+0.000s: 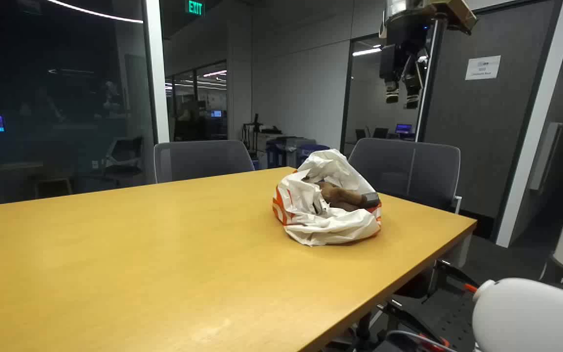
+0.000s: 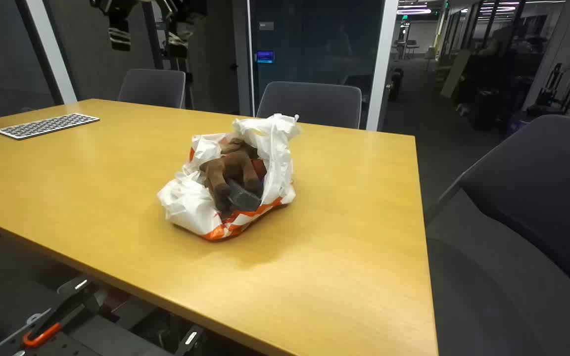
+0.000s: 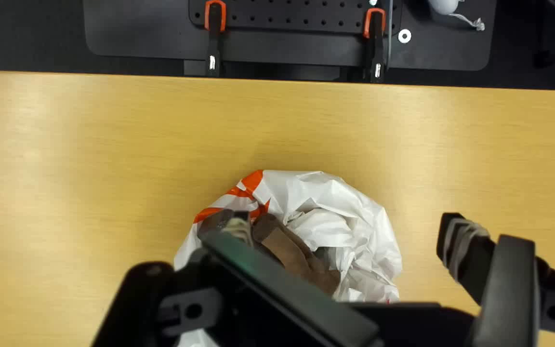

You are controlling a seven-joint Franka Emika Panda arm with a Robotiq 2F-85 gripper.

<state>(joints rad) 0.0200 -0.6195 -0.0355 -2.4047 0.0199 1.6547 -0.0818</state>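
Hanging high, pincer (image 3: 347,229) released, jaws standing wide apart. Below, a crumpled white-and-orange plastic bag (image 2: 188,205) sits on the yellow surface (image 2: 344,222); brown plush toy (image 2: 238,159) lies inside, showing at the mouth. Farther, in an exterior view: white keyboard (image 2: 47,126), then 2 gray chairs (image 2: 309,104).

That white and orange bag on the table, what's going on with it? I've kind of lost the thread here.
Nothing is being handled at this moment. The robot's gripper hangs open and empty above the table, apart from everything below it. The white and orange bag sits on the tabletop, crumpled, with its mouth open. Inside, partly exposed, is what looks like a brown stuffed animal.
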